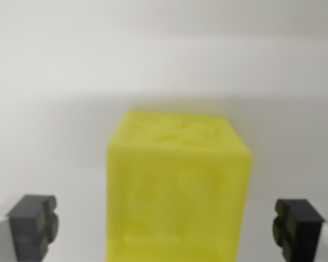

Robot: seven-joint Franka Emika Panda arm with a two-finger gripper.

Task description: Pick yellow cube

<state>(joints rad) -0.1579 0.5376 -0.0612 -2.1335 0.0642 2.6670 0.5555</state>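
Observation:
A yellow cube fills the middle of the wrist view, blurred from closeness, standing on a white surface. My gripper is open: its dark left fingertip sits at the wrist view's left and its right fingertip at the wrist view's right. The cube lies between the two fingers with a clear gap on each side, neither pad touching it. The cube's bottom edge runs out of the frame.
A plain white surface surrounds the cube, with a soft shadow behind it. Nothing else shows.

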